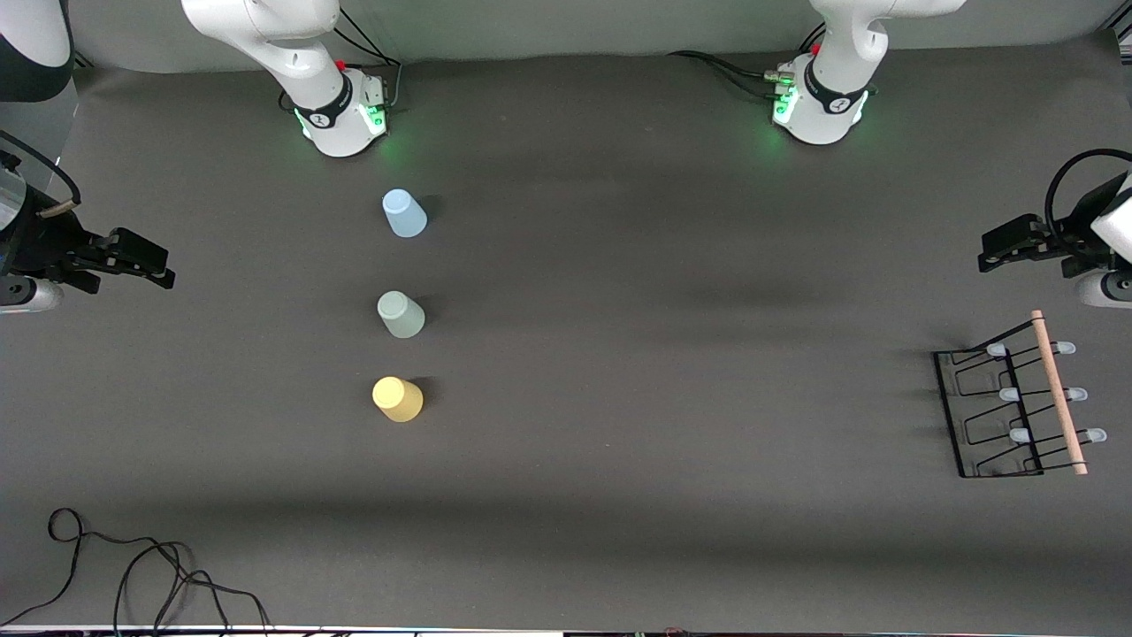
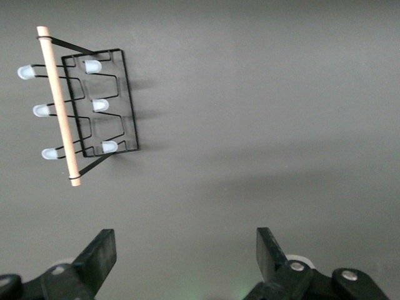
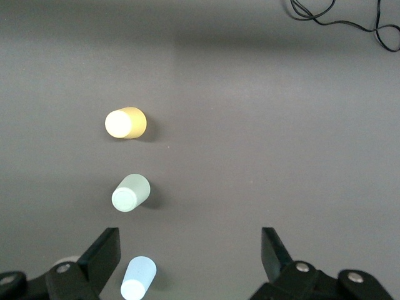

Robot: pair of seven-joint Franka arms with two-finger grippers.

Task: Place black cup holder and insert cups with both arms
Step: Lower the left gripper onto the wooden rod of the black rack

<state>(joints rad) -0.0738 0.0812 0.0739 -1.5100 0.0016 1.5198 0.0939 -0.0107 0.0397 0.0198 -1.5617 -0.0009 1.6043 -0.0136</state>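
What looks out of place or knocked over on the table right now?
Nothing looks knocked over or damaged. The blue cup, grey-green cup and yellow cup stand upside down in a tidy row. The rack stands upright, slightly askew, at the left arm's end.

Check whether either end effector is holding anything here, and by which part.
Nothing is held. The left end effector and the right end effector are both open and empty, away from the cups and the black cup holder.
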